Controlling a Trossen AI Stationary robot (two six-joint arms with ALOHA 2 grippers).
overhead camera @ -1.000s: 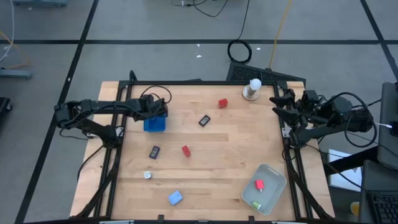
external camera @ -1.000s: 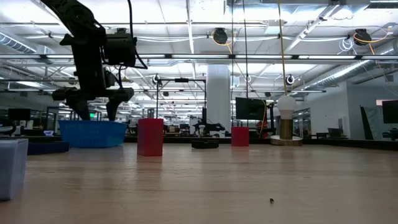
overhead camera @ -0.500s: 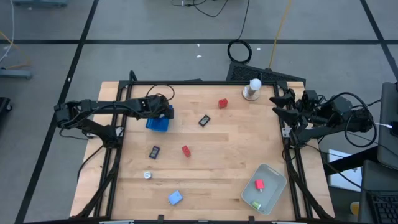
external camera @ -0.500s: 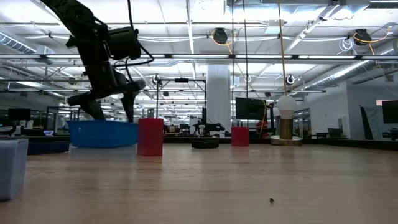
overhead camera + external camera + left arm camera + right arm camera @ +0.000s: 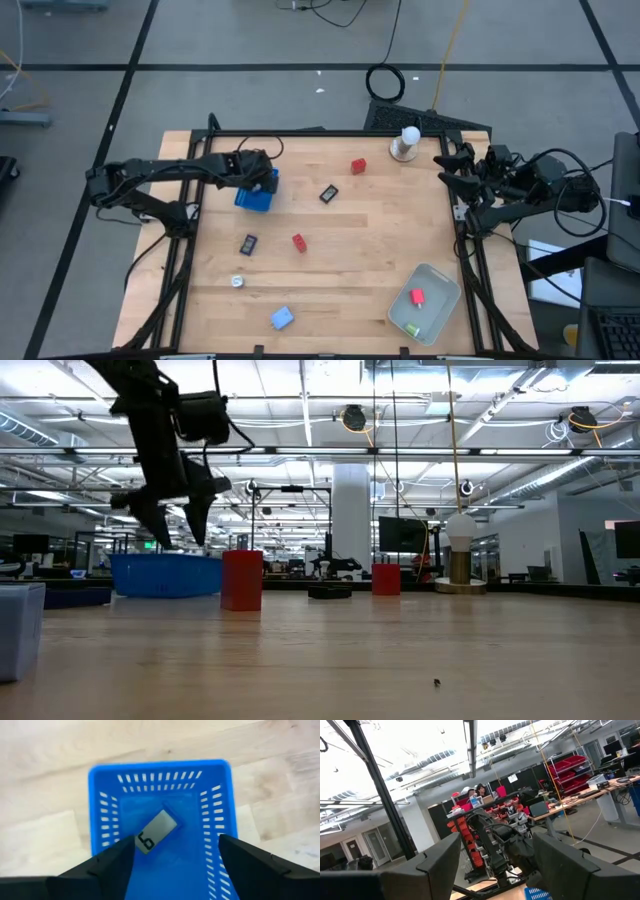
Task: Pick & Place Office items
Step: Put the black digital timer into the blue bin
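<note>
Your left tool [image 5: 172, 523] has risen clear of the blue basket [image 5: 253, 194] since a second ago, and the basket has slid and turned slightly; its fingers are spread and empty, so nothing is gripped yet. The right tool [image 5: 452, 172] waits, released, at the tabletop [image 5: 370, 240] edge. On the tabletop: two red blocks [image 5: 358, 166], two black clips [image 5: 328, 194], one blue piece [image 5: 282, 318], one silvery piece [image 5: 238, 282]. The tray [image 5: 440, 282] holds one red, one green.

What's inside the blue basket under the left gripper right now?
In the blue basket lies one small grey-white piece bearing a dark mark. The open left gripper hovers above it, and its fingers hide the basket's near corners.
</note>
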